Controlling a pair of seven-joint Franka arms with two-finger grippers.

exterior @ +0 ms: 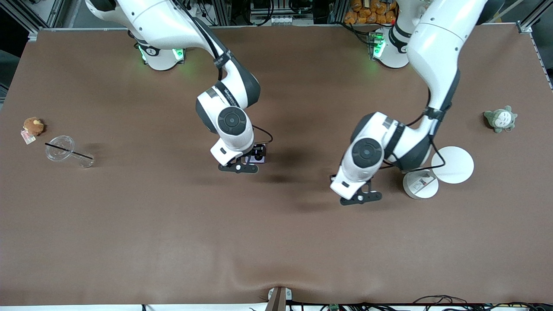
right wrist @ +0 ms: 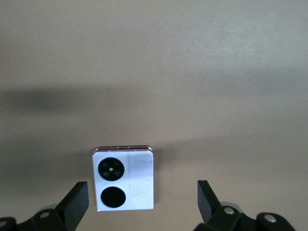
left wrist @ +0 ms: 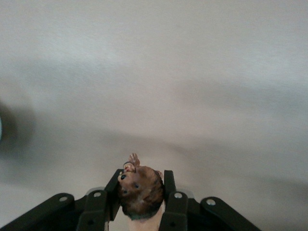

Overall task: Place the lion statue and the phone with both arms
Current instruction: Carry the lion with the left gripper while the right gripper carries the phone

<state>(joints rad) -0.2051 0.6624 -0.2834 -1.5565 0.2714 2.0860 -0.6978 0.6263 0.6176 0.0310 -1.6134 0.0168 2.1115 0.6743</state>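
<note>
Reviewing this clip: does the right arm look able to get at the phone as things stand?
Probably yes. The right claw hangs open directly over the phone, which lies flat on the table with nothing beside it. The left claw, holding the lion statue, is well clear.

White arms, dark grey joints, black cables, green base lights

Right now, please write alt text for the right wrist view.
The phone lies flat on the brown table, camera circles up, between the open fingers of the right pincer, which do not touch it.
</note>
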